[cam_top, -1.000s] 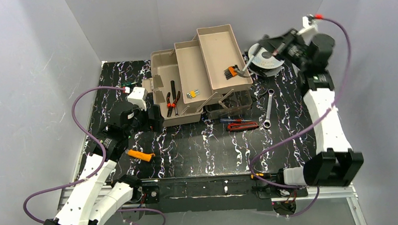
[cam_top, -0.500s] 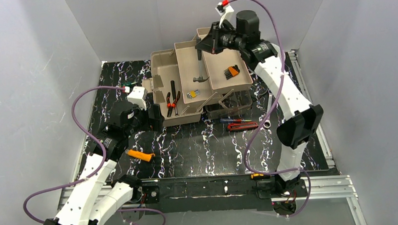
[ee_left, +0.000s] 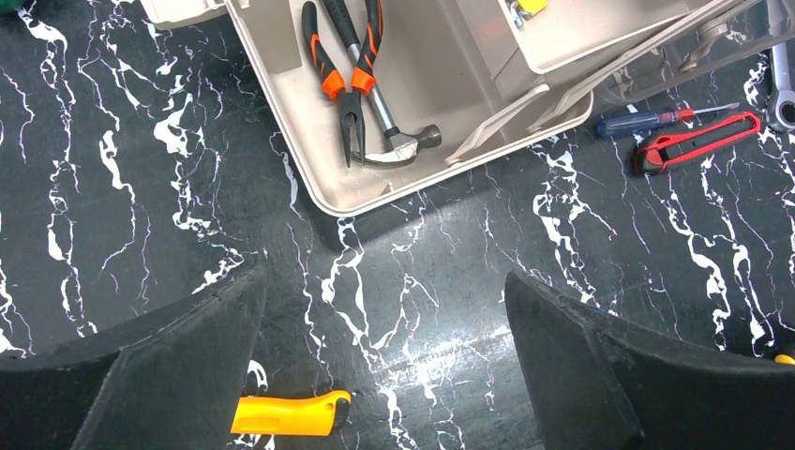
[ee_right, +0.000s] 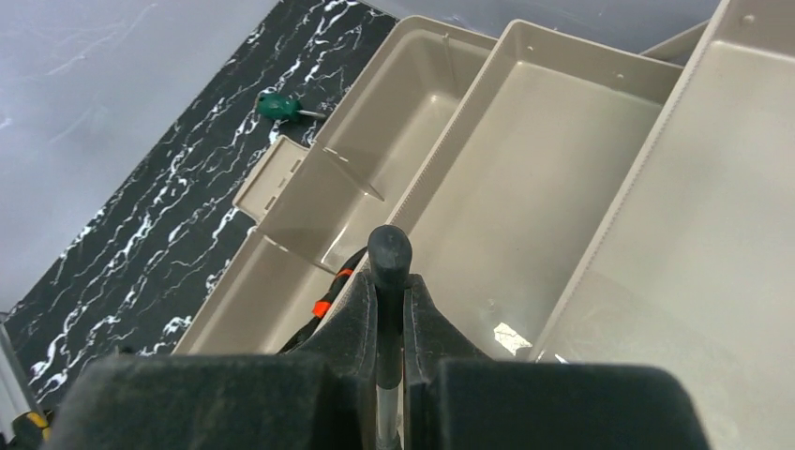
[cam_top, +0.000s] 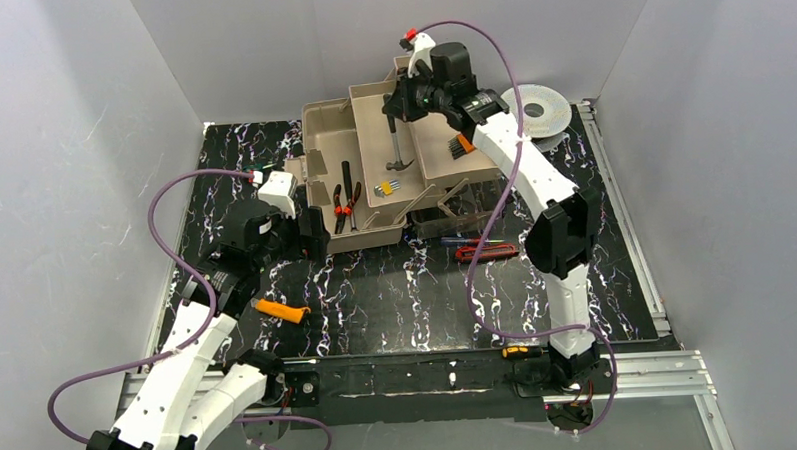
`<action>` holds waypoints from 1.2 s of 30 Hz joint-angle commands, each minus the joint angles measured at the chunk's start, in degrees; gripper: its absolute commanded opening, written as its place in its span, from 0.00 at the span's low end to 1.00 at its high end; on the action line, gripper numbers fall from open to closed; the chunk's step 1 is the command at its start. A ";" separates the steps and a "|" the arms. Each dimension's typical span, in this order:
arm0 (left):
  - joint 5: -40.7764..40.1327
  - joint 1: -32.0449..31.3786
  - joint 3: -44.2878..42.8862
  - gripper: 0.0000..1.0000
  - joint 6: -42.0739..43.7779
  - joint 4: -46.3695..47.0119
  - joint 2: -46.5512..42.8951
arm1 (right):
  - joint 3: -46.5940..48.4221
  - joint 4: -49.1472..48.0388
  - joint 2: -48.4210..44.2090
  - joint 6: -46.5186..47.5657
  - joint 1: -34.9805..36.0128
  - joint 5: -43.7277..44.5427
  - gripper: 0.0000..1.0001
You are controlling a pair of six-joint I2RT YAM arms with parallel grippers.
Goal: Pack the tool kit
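Fingers (ee_right: 356, 323) of right gripper (cam_top: 400, 103) clamp the black grip of a hammer (cam_top: 397, 145), which hangs head-down over mid tray (cam_top: 371, 116) of the open toolbox (cam_top: 321, 138). Left gripper (ee_left: 384, 375) is spread wide and holds nothing, high over table (ee_left: 122, 187) at the box's front-left corner.

- Base bin: 1 pliers (ee_left: 339, 84), 1 second hammer (ee_left: 398, 141).
- Mid tray: 1 small yellow-silver piece (cam_top: 384, 188).
- Top tray (cam_top: 442, 155): 1 orange tool (cam_top: 463, 142).
- Loose on table: 1 red knife (cam_top: 485, 250), 1 blue screwdriver (cam_top: 455, 241), 1 green screwdriver (ee_right: 281, 107), 1 orange-handled tool (cam_top: 280, 309).

Totals: 2 hammers, 2 trays.

Vs 0.5 s back, right gripper has shifted left. 1 s back it was by spool (cam_top: 541, 108). Left arm barely moved.
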State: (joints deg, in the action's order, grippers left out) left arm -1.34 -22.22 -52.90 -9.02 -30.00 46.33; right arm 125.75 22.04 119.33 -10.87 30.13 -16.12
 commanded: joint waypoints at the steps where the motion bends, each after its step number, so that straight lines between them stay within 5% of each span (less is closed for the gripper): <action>1: -1.29 0.44 0.44 1.00 0.46 -0.39 -0.14 | 3.44 -7.56 0.93 0.51 0.98 4.32 0.20; 4: -1.57 0.59 0.48 0.99 0.57 -0.39 -0.05 | 2.85 -8.60 0.42 -1.21 1.15 8.07 0.66; 8: -1.65 0.67 0.44 1.00 0.58 -0.41 0.21 | 1.95 -7.79 -1.85 -1.78 1.16 10.36 0.79; 12: -1.48 0.64 0.39 1.00 0.57 -0.41 0.29 | -3.83 -8.06 -7.68 -1.44 1.16 11.37 0.82; 26: -0.47 0.95 0.60 1.00 0.31 -0.52 -0.71 | -50.81 -12.09 -47.78 -5.42 1.16 22.90 0.78; 32: 0.71 0.95 0.61 1.00 -0.03 -0.46 -1.15 | -67.64 -7.63 -61.43 -13.82 0.94 38.38 0.78; 36: 1.34 0.95 0.55 0.99 -0.30 -0.41 -1.02 | -75.37 2.27 -65.94 -28.98 -2.36 46.71 0.78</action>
State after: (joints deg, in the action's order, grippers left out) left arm -1.13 -21.54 -52.90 -9.08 -30.02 46.11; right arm 55.07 15.18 56.62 -24.77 30.74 18.39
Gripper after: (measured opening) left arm 0.994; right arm 0.784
